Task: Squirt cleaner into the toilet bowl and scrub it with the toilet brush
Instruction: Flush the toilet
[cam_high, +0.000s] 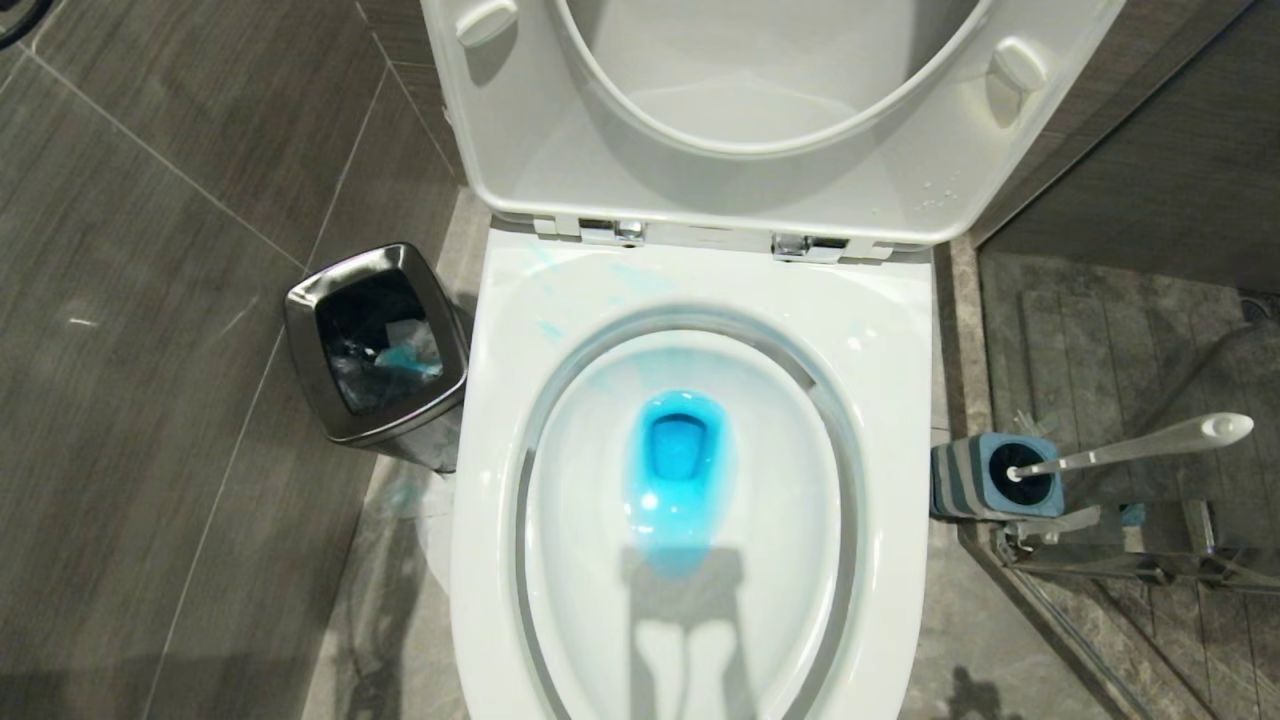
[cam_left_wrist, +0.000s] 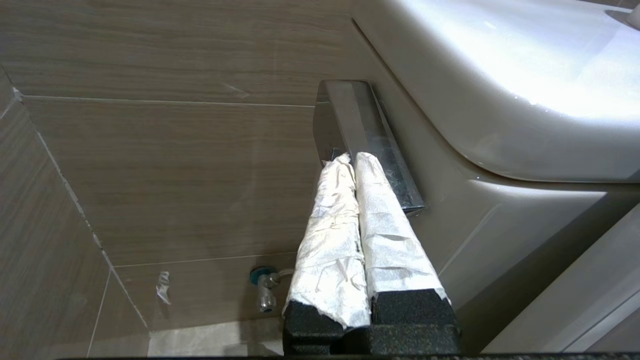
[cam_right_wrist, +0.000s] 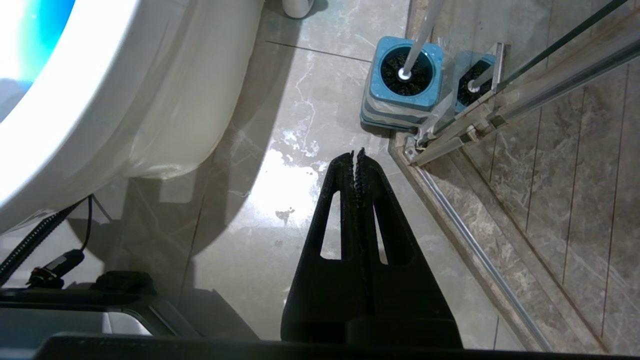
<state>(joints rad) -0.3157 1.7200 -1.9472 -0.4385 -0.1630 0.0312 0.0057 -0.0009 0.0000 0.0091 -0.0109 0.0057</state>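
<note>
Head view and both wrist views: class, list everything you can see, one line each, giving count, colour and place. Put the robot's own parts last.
toilet bowl: one, white, centre, seat and lid raised.
cleaner: one pool, bright blue, in the bowl's water; pale streaks on the rim.
toilet brush: one, white handle, standing in its holder.
brush holder: one, grey and blue, on the floor right of the bowl.
bin: one, steel, left of the bowl, blue-stained tissues inside.
glass partition: one, metal-framed, beside the holder.
water valve: one, metal with teal cap, low on the wall.
left gripper: one, white-wrapped fingers, shut, beside the bin.
right gripper: one, black, shut, above the floor near the holder.
</note>
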